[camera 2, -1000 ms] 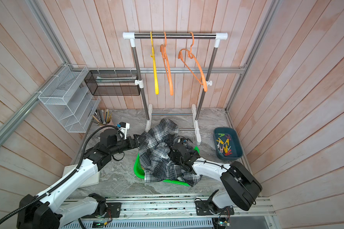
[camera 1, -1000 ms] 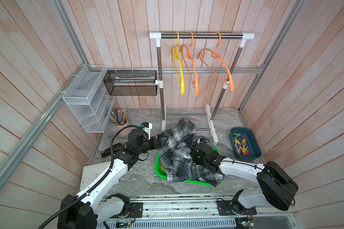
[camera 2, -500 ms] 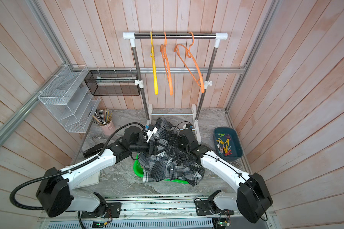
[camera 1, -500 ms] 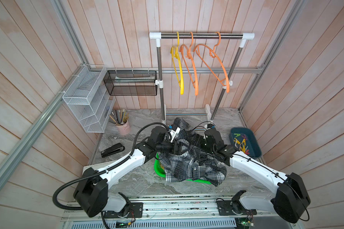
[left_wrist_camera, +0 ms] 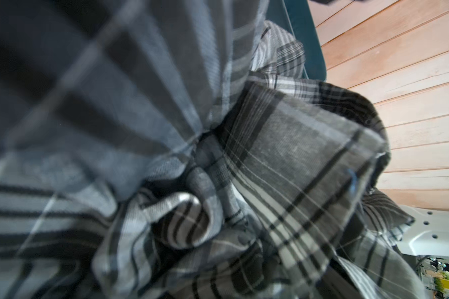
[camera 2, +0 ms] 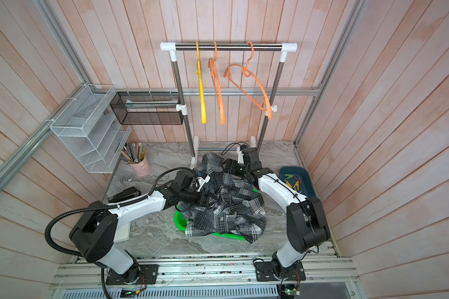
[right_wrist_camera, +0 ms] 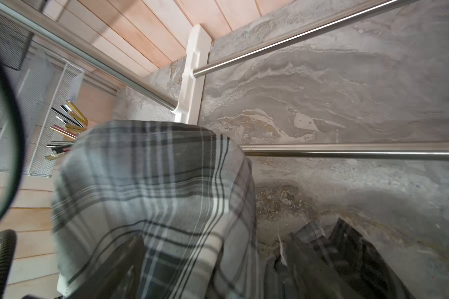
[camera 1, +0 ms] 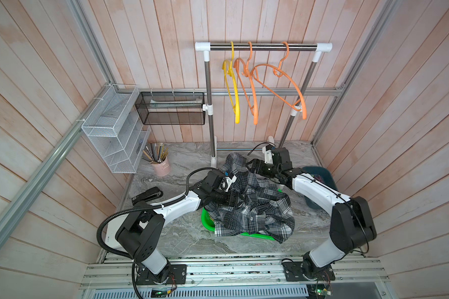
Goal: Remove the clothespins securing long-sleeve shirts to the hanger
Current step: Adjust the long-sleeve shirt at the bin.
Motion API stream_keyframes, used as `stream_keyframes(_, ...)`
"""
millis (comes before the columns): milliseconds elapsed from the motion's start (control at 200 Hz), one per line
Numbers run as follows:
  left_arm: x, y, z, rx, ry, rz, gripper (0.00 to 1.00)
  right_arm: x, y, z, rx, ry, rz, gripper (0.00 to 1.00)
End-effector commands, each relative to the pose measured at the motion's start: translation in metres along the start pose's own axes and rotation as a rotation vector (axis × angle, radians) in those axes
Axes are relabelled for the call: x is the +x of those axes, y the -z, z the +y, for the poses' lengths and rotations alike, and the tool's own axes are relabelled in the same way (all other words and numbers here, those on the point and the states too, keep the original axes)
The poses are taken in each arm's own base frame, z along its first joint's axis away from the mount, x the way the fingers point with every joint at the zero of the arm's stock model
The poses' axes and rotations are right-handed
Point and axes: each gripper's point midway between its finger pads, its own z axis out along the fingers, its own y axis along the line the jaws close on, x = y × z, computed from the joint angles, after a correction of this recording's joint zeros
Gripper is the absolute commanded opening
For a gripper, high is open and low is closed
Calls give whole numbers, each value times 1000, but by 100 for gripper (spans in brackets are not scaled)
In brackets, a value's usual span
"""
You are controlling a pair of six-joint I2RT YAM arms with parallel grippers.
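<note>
My right claw stands wide. Grey plaid cloth lies behind one finger, and bare bench shows between the tips. My left claw is buried in folds of cloth, so I can't tell how its jaws stand. Both claws are at the heaped shirt, which is slumped over a green basket. Clothespins lie in the teal tray beside my right arm. Three hangers hang on the rail behind.
</note>
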Motion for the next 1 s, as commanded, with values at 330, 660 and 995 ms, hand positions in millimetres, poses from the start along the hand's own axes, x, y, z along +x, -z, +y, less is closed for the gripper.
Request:
stream_keyframes(330,19,-13,27,-14,100,46,87,-25,-7,69,-450,98,-11,3)
stream_keyframes(660,-20,27,15,51,75,-106,96,30,38,71,-327,124,1,0)
stream_keyframes(995,-91,118,-51,120,-87,-458,100,126,17,19,-96,-20,108,0)
